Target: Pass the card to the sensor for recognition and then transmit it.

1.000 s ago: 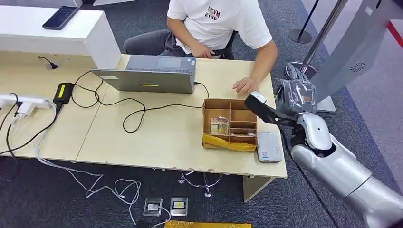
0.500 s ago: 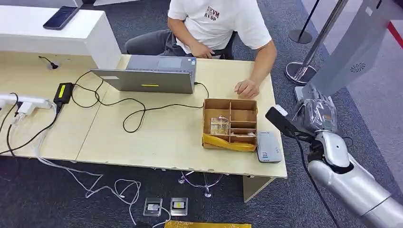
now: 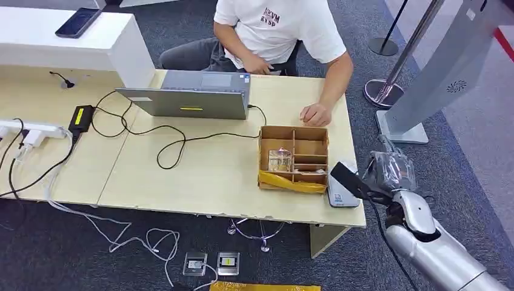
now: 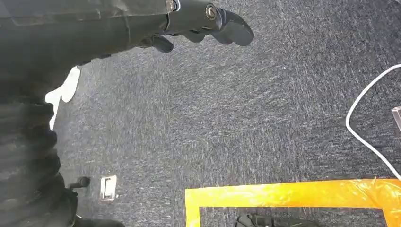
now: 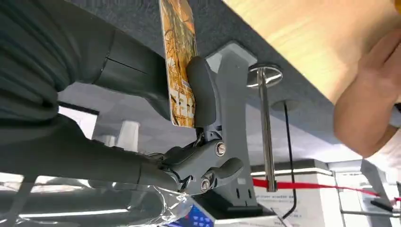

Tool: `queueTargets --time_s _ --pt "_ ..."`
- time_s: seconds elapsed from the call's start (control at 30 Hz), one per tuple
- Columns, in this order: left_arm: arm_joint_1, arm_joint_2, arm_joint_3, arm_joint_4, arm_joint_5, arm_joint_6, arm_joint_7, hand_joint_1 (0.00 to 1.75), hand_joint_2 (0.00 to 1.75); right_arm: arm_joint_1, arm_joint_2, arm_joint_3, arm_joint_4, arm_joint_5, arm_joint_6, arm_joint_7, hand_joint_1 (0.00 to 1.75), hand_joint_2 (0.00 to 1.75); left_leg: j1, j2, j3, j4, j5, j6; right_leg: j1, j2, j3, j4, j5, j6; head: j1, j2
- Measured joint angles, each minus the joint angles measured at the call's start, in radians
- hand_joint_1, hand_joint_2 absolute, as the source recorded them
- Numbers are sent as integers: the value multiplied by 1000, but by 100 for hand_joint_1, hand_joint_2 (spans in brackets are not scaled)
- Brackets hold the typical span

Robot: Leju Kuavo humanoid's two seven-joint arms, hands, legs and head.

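Note:
My right hand point(image 3: 389, 172), wrapped in clear film, hovers just off the table's right front corner. It pinches the card point(image 5: 178, 61), orange and patterned, between the thick thumb point(image 5: 204, 90) and the dark fingers. From the head view my wrist camera reads as a dark blade reaching over the grey-white sensor point(image 3: 340, 195). The sensor lies flat on the table right of the cardboard box; the card does not touch it. My left hand point(image 4: 203, 19) hangs over the carpet and holds nothing.
A compartmented cardboard box point(image 3: 294, 159) stands beside the sensor. A person sits behind the table with a hand point(image 3: 314, 113) resting near the box. A laptop point(image 3: 188, 94) and cables point(image 3: 170, 145) cover the table's middle. A grey kiosk stand point(image 3: 424, 79) rises to my right.
My right hand has carried the card from near the person's hand, out past the table's right edge, then down and forward until the card hangs to the right of the sensor.

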Motion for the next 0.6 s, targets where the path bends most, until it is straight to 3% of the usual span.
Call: queueTargets --time_s 0.6 --pt "-3 2 21 0 3 -1 0 0 175 16 89 11 105 -39 0 -57 175 175 0 0 0 0 0 0 0 0 0 0 0 0 0 0"
